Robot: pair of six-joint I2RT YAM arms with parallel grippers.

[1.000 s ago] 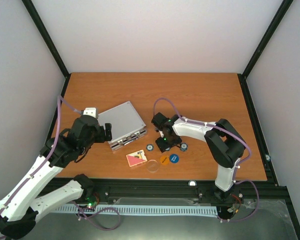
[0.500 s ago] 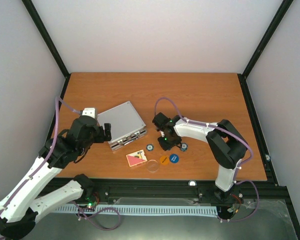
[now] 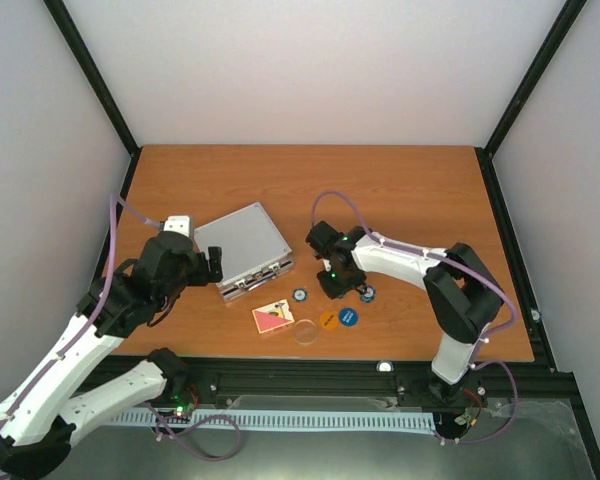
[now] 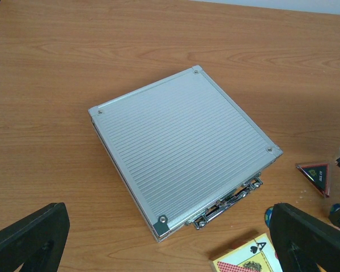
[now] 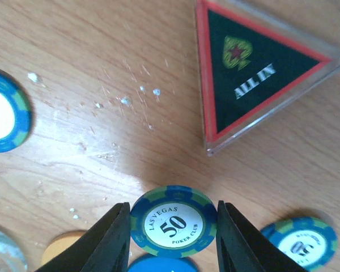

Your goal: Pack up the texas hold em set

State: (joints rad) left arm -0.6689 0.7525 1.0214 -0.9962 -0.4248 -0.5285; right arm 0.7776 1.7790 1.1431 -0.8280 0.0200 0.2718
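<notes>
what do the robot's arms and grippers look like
Two white tubular arms, left arm and right arm, with black joints and a thin purple cable looping along each. The left gripper and right gripper are black with flat, tapered fingers.

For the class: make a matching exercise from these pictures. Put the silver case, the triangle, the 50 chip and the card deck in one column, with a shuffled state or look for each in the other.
Things
1. silver case
2. triangle
3. 50 chip
4. card deck

Descriptions
A. between the fingers of the right gripper
B. red border, black middle, reads ALL IN
C. closed, lid down
D. shows an ace, lies on the table just in front of the case's latches

Pairs: 1-C, 2-B, 3-A, 4-D
</notes>
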